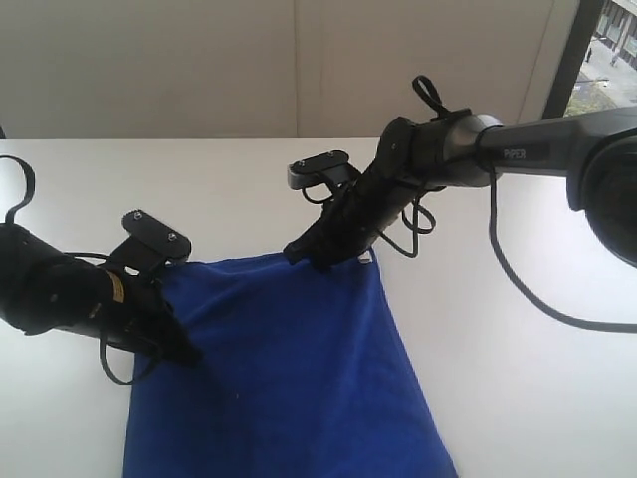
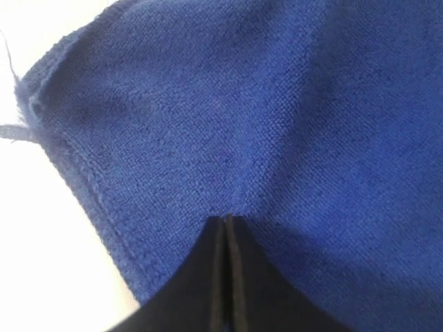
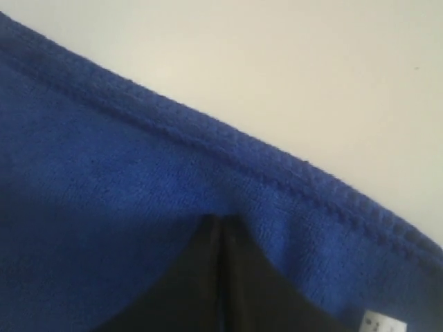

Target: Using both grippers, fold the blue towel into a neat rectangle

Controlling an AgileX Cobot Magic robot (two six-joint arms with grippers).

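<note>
**Blue towel** (image 1: 289, 378). Royal-blue terry cloth with hemmed edges. It lies across the white table (image 1: 518, 368), and its near end runs out of the bottom of the exterior view. The far end is drawn in narrower than the rest.

**Left gripper** (image 1: 186, 351). Black, set at the towel's left edge, a little in from the far corner. The jaws are pressed together, pinching a pucker of cloth, and creases fan out from the tips in the wrist view. A frayed thread (image 2: 12, 130) sticks out at the nearby hem.

**Right gripper** (image 1: 302, 255). Black, slanting down from the right arm (image 1: 537, 149) onto the towel's far edge. The jaws are pressed together, nipping the cloth just inside the hem. A small white tag (image 3: 382, 322) shows close by.

**Backdrop.** A pale wall (image 1: 199, 60), with a window (image 1: 617, 40) at the upper right.
</note>
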